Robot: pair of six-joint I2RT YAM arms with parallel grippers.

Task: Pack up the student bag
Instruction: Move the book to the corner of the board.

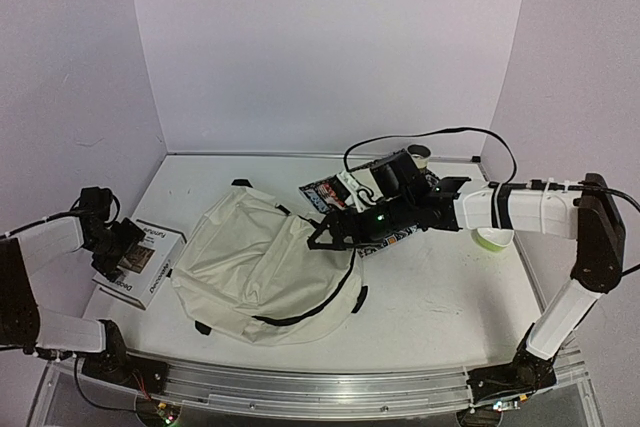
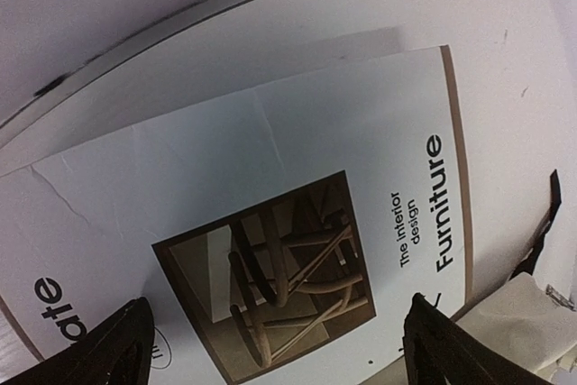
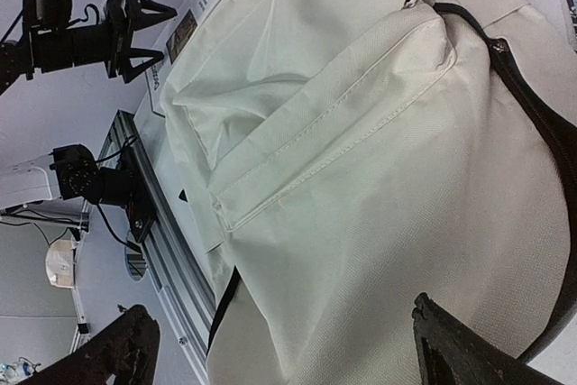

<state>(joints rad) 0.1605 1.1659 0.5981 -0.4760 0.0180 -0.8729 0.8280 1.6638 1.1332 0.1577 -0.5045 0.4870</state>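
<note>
**Two-arm packing scene, seen from above and from each wrist.** The student bag (image 1: 265, 267) (cream fabric, black zipper trim) lies flat on the tabletop (image 1: 440, 297), left of centre and towards the near edge. The left gripper (image 1: 118, 245) hangs over a white book (image 1: 155, 272) titled "Furniture", which lies just beside the bag's left side. Its fingers (image 2: 117, 349) stand wide apart with the cover below them, clamped on nothing. The right gripper (image 1: 322, 232) hovers over the bag's far right edge. Its fingers (image 3: 451, 349) are likewise apart and empty, with the fabric beneath them. Beyond it, at the far right, lie a patterned booklet (image 1: 335, 195) and a green roll (image 1: 492, 239). Nothing can be seen inside the bag, and whether its zipper is undone cannot be told from these views.

Judged step: an early one — picking up the book for loading. The next move calls for the left fingers to get purchase on a thin, flat cover, probably at an edge. Meanwhile the right arm would need to find the zipper trim and hold the mouth open.
</note>
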